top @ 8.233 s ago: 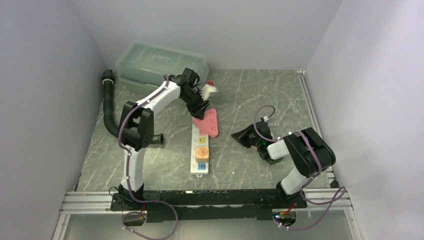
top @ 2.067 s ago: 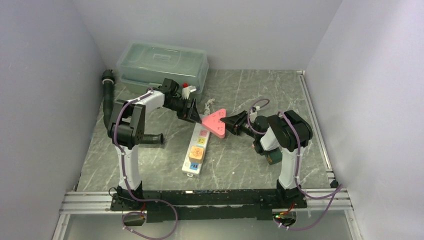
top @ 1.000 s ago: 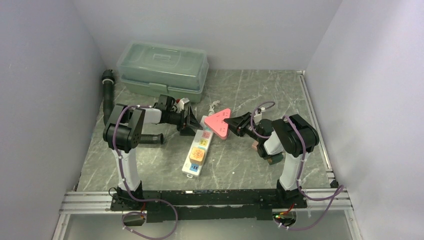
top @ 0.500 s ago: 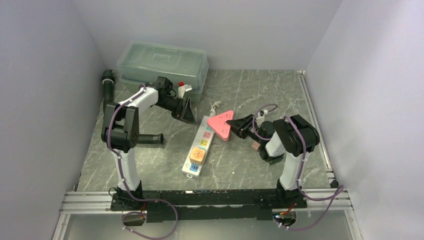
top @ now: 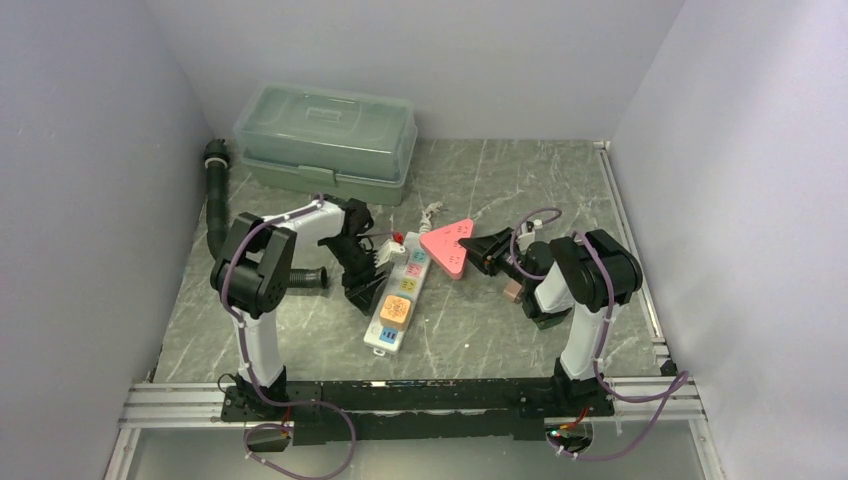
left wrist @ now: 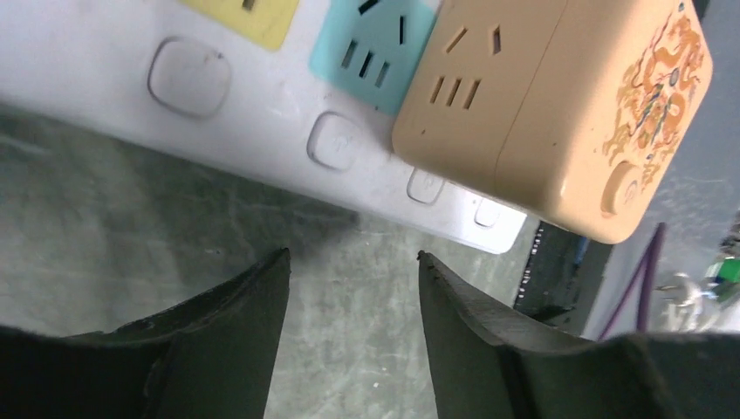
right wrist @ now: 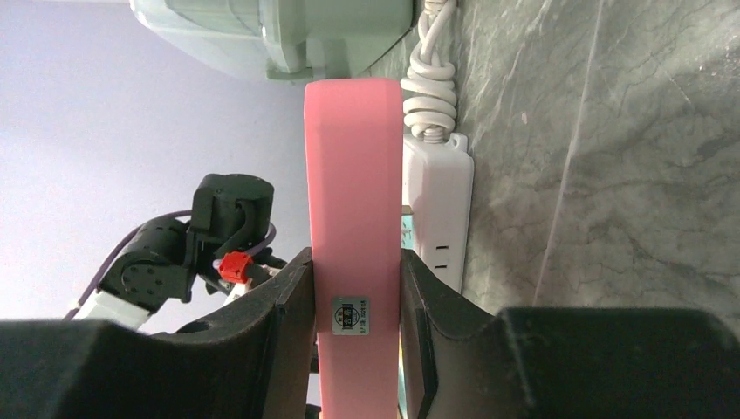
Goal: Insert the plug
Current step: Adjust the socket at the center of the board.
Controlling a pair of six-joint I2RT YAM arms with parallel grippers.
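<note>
A plain pale lavender left wall (top: pixel 90 200), far wall (top: pixel 420 60) and right wall (top: pixel 740 200) close in the space under even, soft light. The desk (top: pixel 560 180) has a grey marble-patterned top with pale veins. A silver aluminium rail (top: pixel 180 400) runs along its near edge.

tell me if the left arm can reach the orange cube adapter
Probably yes. The left gripper sits beside the power strip with its jaws apart and empty, and the orange cube adapter lies just ahead with nothing between. The right gripper holds the pink plug at the strip's far end.
</note>
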